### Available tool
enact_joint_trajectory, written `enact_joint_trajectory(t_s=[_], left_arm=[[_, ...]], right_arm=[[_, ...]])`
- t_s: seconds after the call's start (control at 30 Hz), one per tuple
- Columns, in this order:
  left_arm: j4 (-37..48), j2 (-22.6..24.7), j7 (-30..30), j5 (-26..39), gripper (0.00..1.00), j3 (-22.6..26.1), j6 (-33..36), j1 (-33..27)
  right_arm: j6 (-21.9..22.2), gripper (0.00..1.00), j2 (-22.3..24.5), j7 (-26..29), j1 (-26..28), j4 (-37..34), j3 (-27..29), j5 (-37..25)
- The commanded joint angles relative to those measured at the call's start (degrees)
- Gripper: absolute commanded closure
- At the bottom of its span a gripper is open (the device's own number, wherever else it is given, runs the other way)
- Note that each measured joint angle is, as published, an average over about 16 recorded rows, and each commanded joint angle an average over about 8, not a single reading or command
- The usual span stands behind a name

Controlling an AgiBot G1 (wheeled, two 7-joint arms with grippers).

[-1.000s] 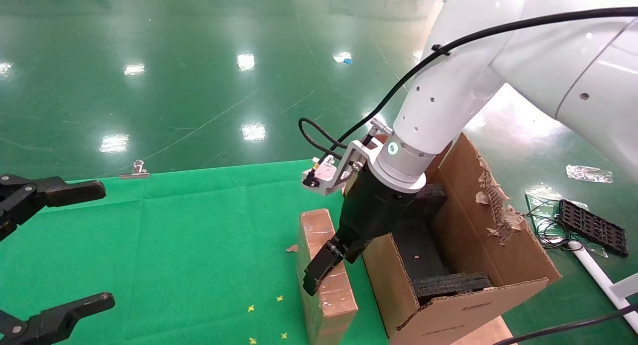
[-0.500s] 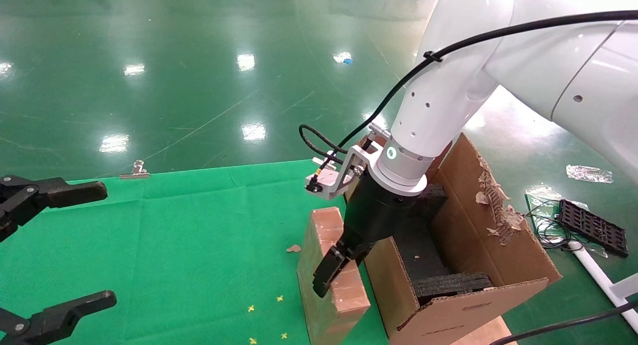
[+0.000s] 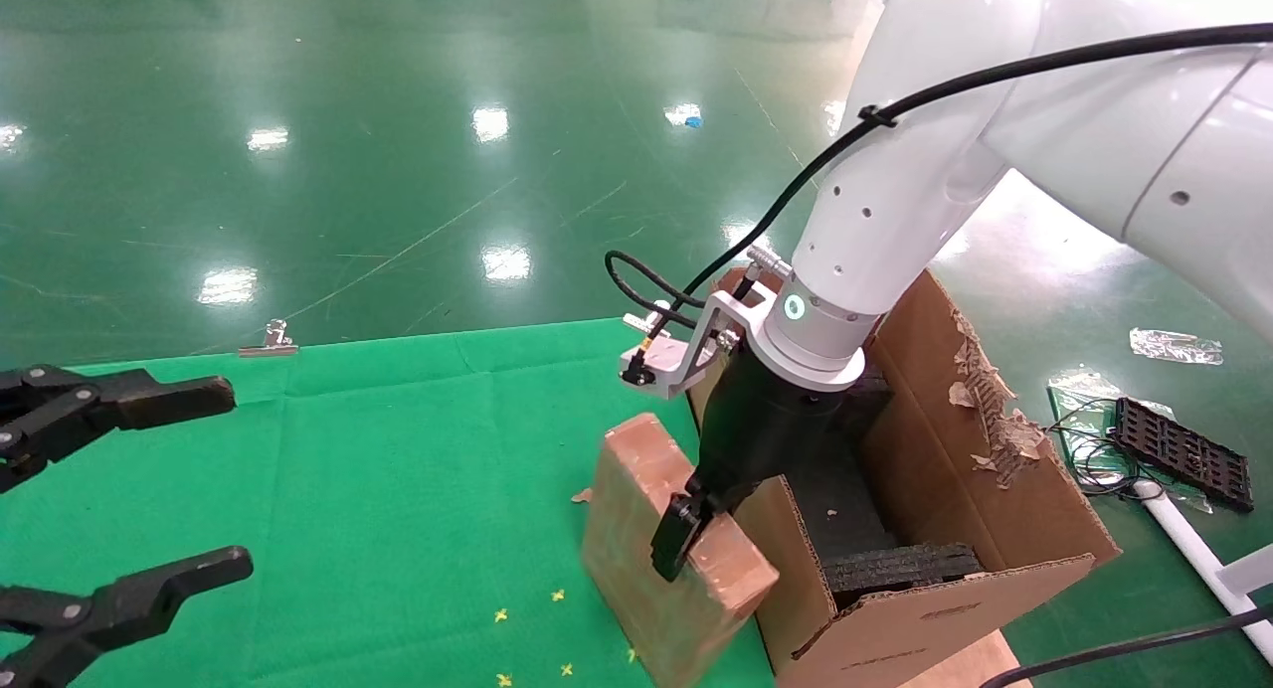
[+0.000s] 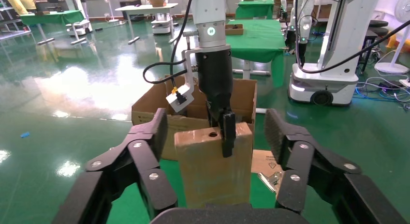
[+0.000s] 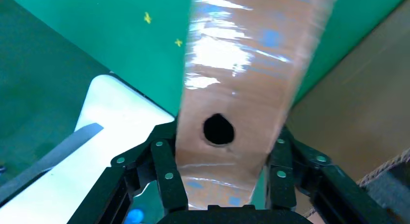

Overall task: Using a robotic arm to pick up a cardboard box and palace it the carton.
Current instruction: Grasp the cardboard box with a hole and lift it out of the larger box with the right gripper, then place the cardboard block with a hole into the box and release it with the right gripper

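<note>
One cardboard box [image 3: 676,544] is clamped in the right gripper [image 3: 686,529] of the robotic arm [image 3: 895,201], the fingers [image 5: 167,178] pressed to its broad faces on either side of the taped narrow face (the one with the round hole). The box stands tilted on the green cloth [image 3: 398,469]. Just beside the claw, on its right, stands the carton [image 3: 995,489], flaps up, black foam inside. Well off to the claw's left, the left gripper [image 3: 129,499] hovers with its fingers spread wide.
</note>
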Motion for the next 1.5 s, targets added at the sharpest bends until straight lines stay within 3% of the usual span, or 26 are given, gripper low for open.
enact_joint_trajectory(t_s=[0.03,0.3,0.47,0.67,0.83,1.0,1.03,1.23,1.3,1.5], left_arm=[[0.0,0.0,0.0,0.0,1.0,0.0,0.0,0.0],[0.0,0.0,0.0,0.0,1.0,0.0,0.0,0.0],[0.0,0.0,0.0,0.0,1.0,0.1,0.0,0.0],[0.0,0.0,0.0,-0.1,1.0,0.1,0.0,0.0],[0.0,0.0,0.0,-0.1,1.0,0.1,0.0,0.0],[0.0,0.0,0.1,-0.1,0.99,0.1,0.0,0.0],[0.0,0.0,0.1,-0.1,0.94,0.1,-0.1,0.0],[0.0,-0.1,0.1,-0.1,0.19,0.1,-0.1,0.0],[0.0,-0.1,0.1,-0.1,0.0,0.1,-0.1,0.0],[0.0,-0.1,0.1,-0.1,0.0,0.2,-0.1,0.0]], right_arm=[[0.5,1.0,0.3,-0.3,0.1,0.7,0.0,-0.1],[5.3,1.0,9.5,-9.2,6.4,3.2,5.3,1.2],[7.7,1.0,14.4,-13.1,13.0,-1.1,6.9,-2.6],[8.2,1.0,16.7,-13.7,18.0,-9.1,5.6,-9.2],[7.1,1.0,16.9,-11.8,17.7,-16.2,3.0,-13.5],[6.4,1.0,16.6,-11.1,13.8,-23.1,1.5,-14.3],[6.3,1.0,16.5,-11.2,12.8,-24.5,1.3,-14.2],[5.9,1.0,15.0,-12.0,7.2,-31.9,0.5,-13.8],[5.8,1.0,14.3,-12.3,5.7,-34.0,0.3,-13.8],[6.1,1.0,12.2,-13.5,1.9,-39.1,0.0,-13.7]])
